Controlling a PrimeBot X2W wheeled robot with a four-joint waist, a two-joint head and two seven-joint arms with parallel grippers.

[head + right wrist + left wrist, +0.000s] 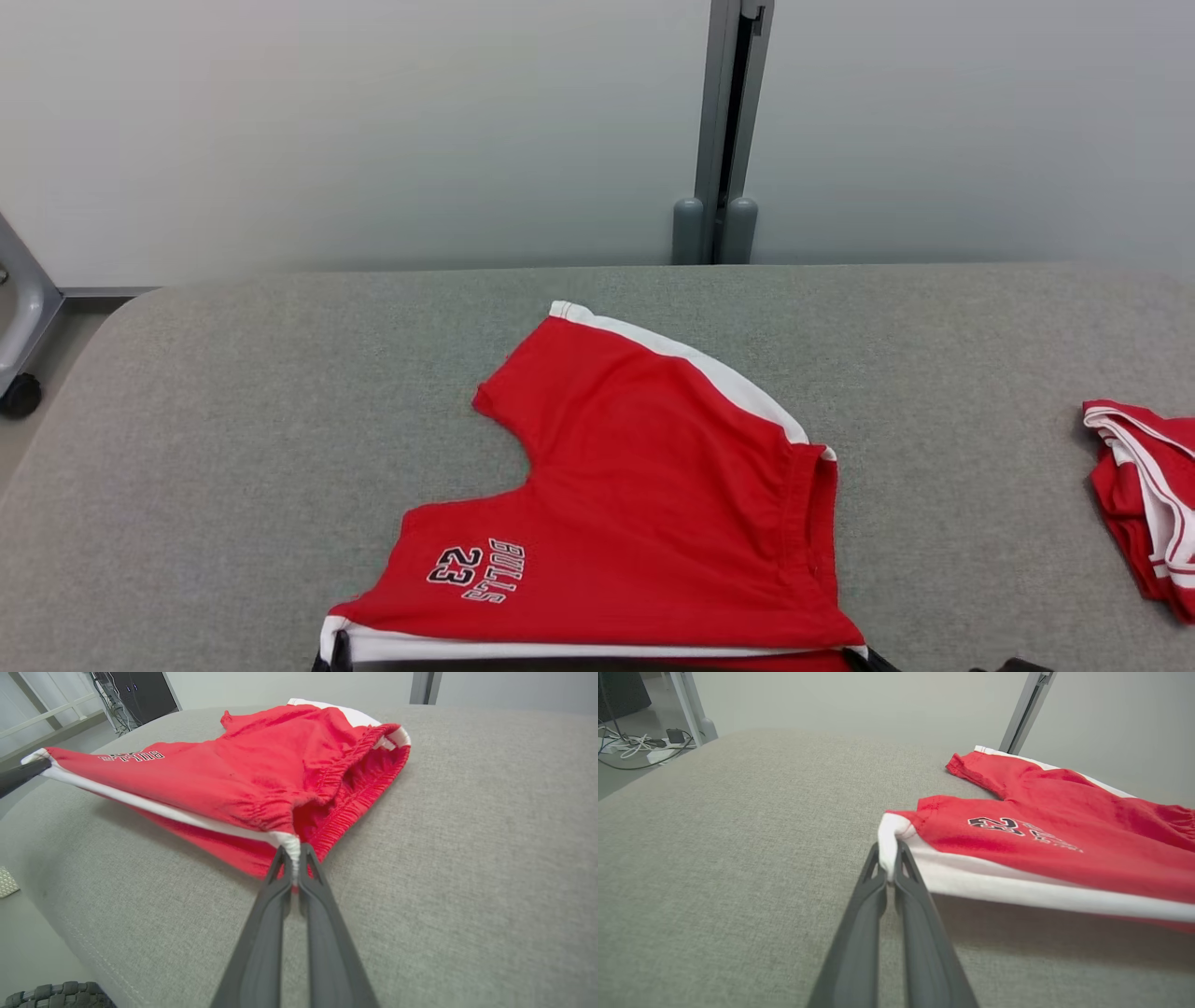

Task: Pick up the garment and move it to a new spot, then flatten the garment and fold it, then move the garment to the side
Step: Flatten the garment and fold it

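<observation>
Garment (644,485), red shorts with white trim, lies at lower centre of the head view on the grey table (233,420). Its near white-striped edge runs left to right along the frame's bottom, raised taut. The left gripper (889,851) pinches the hem corner and the right gripper (294,854) pinches the waistband corner. The rest of the cloth extends toward the upper frame.

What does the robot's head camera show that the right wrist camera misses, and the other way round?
The head view adds a second red garment bunched at the right of the grey table. The right wrist view adds the inside of the elastic waistband and a treaded tyre below the table edge. Shared: the red shorts on the table, with the left gripper and right gripper each shut on a white-trimmed corner.
</observation>
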